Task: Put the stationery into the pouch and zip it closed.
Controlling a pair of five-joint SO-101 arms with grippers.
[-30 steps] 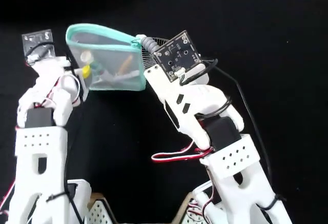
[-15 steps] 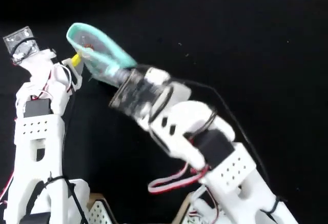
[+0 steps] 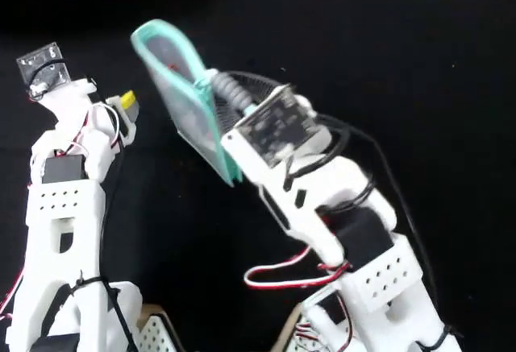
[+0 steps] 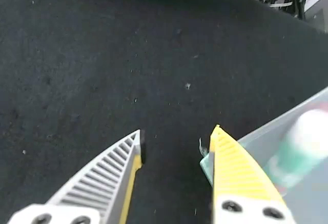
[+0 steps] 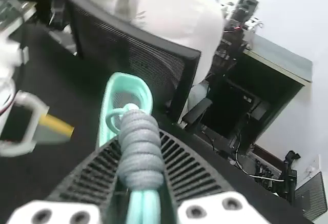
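The teal-edged clear pouch (image 3: 184, 94) hangs tilted in the air above the black table, seen nearly edge-on. My right gripper (image 3: 221, 94) is shut on the grey cord zip pull (image 5: 138, 131) at the pouch's upper corner, with the teal rim (image 5: 125, 93) just beyond it. A white and green stationery item (image 4: 300, 142) shows through the pouch wall. My left gripper (image 4: 177, 131) stands open beside the pouch with nothing between its fingers. From above, the left gripper (image 3: 126, 104) is a short gap to the left of the pouch.
Black cloth (image 3: 403, 62) covers the table. Both arm bases (image 3: 64, 231) stand at the near edge. A black mesh chair (image 5: 138, 60) with a white garment on it stands beyond the table's far side.
The pouch has come away from the left gripper. The right arm swung left and back again, and now holds the pouch higher, turned from broadside to edge-on.
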